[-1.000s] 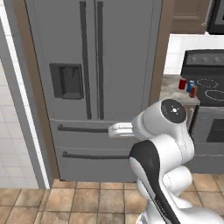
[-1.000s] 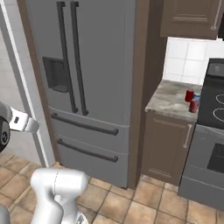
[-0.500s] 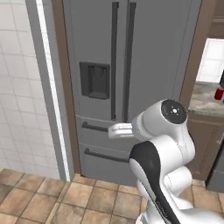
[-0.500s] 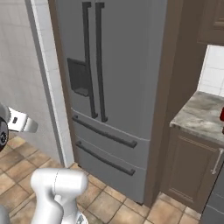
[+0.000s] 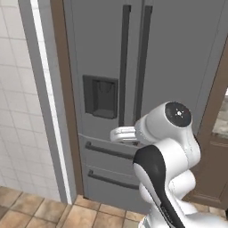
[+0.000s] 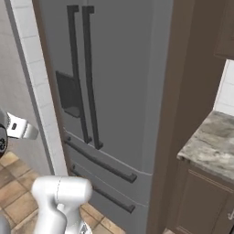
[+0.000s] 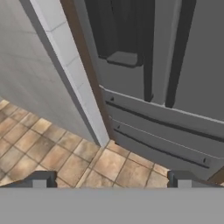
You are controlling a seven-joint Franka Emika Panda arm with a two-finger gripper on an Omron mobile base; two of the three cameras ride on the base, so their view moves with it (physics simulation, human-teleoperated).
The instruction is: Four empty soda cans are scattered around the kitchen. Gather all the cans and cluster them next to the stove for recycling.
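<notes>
Gripper: the gripper (image 7: 109, 181) has its two dark fingertips (image 7: 40, 179) set wide apart at the bottom of the hand view, with nothing between them; it holds nothing and hangs above the floor in front of the fridge.
Soda cans and stove: out of view now; the earlier pictures show cans on the tabletop beside the fridge, next to the stove.
Fridge: a tall grey fridge (image 5: 178, 67) with two upper doors and two drawers below; it faces the robot and is the landmark here.
Door handles: two long dark vertical handles (image 5: 124, 62) run side by side down the middle of the fridge.
Dispenser: a dark recessed dispenser (image 5: 101, 96) sits in the fridge door left of the handles in the left base view.
Drawers: two drawers at the bottom of the fridge, each with a dark horizontal handle (image 6: 99, 162).
Arm: the white arm (image 5: 167, 151) with a dark band stands in front of the fridge drawers in the left base view, its round joint cap level with the dispenser.
Wall: a white tiled wall (image 5: 18, 111) lies left of the fridge, with a brown strip between them.
Floor: tan tiles (image 7: 48, 148) run up to the foot of the fridge.
Tabletop: a grey speckled stone tabletop (image 6: 210, 148) over a brown cabinet (image 6: 201, 205), just right of the fridge past a brown side panel.
</notes>
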